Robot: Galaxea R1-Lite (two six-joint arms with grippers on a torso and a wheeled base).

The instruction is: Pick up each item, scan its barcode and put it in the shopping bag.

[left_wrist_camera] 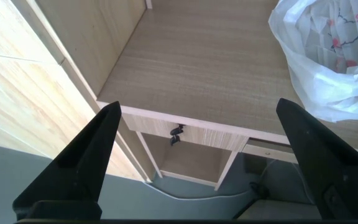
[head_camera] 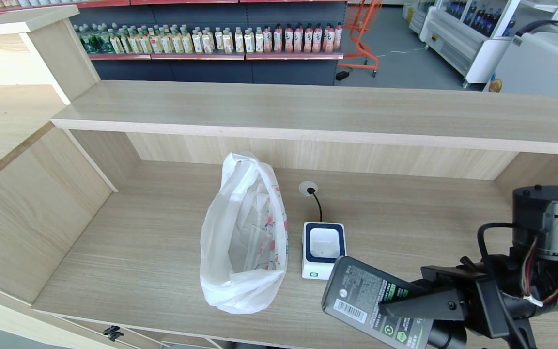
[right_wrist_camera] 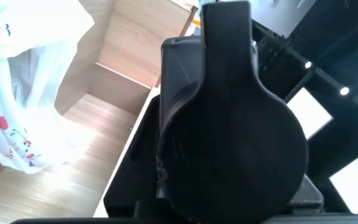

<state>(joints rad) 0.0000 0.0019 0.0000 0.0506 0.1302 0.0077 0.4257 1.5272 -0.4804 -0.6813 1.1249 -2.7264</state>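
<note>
My right gripper [head_camera: 397,310] is shut on a dark grey flat packet [head_camera: 364,293] at the counter's front right. The packet is tilted, its white barcode [head_camera: 350,310] faces up, and its top corner reaches just in front of the scanner [head_camera: 323,248]. In the right wrist view the packet [right_wrist_camera: 182,74] looms dark and close. A white plastic shopping bag [head_camera: 244,240] stands open left of the scanner, also seen from the wrists as the bag [left_wrist_camera: 331,56] and the bag [right_wrist_camera: 17,93]. My left gripper [left_wrist_camera: 197,165] hangs open above the counter's front edge, with nothing between its fingers [left_wrist_camera: 79,168].
The scanner's black cable [head_camera: 317,203] runs to a grommet in the wooden counter [head_camera: 138,252]. Side walls and a raised shelf [head_camera: 308,109] enclose the counter. A small black latch [left_wrist_camera: 176,134] hangs under the front edge. Drink shelves stand beyond.
</note>
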